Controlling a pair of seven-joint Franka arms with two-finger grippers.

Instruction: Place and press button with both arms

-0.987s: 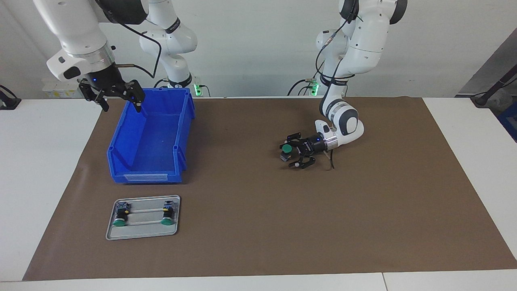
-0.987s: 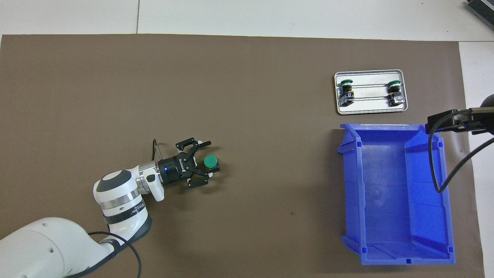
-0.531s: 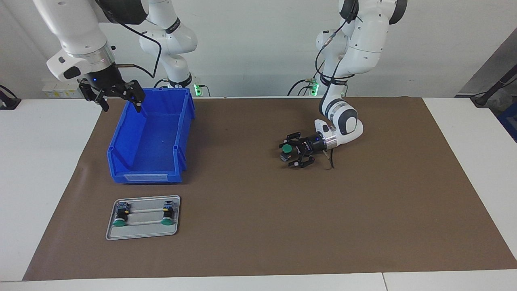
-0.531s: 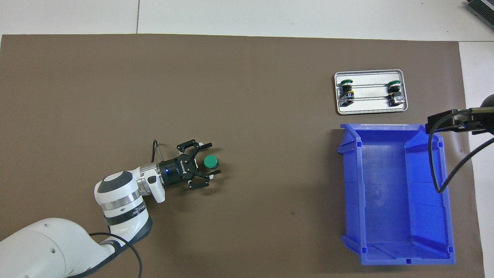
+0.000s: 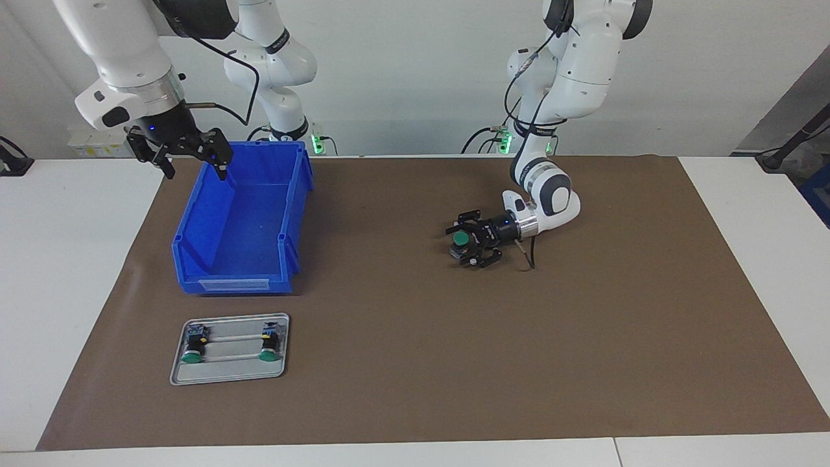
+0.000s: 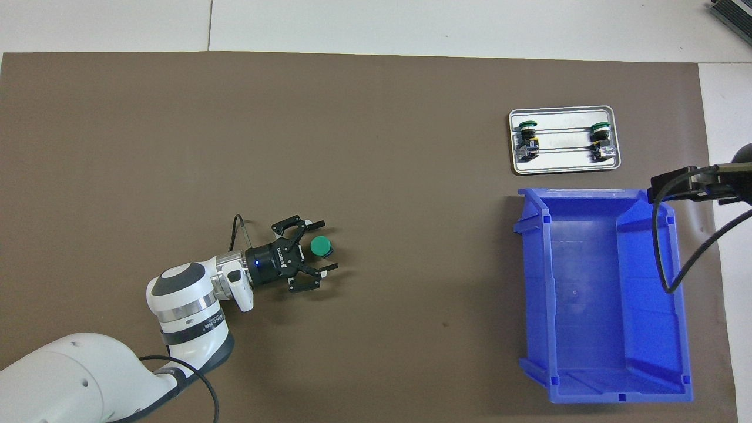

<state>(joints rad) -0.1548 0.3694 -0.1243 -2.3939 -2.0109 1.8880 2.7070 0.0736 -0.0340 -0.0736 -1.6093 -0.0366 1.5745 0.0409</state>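
The button (image 5: 461, 239) (image 6: 320, 246), with a green cap on a dark body, stands upright on the brown mat (image 5: 415, 363) toward the left arm's end. My left gripper (image 5: 463, 246) (image 6: 327, 245) lies low over the mat, open, with the button between its spread fingers. My right gripper (image 5: 194, 170) hangs open and holding nothing above the corner of the blue bin (image 5: 237, 284) farthest from the robots. The overhead view shows only its edge.
The blue bin (image 6: 531, 282) sits at the right arm's end of the mat. A small metal tray (image 5: 227, 379) (image 6: 561, 171) lies beside it, farther from the robots, with two green-capped buttons (image 5: 192, 344) (image 5: 268, 342) lying on their sides in it.
My left gripper's fingers have spread a little wider around the button and the hand has swung slightly. The button has stayed in place. The right arm has not moved.
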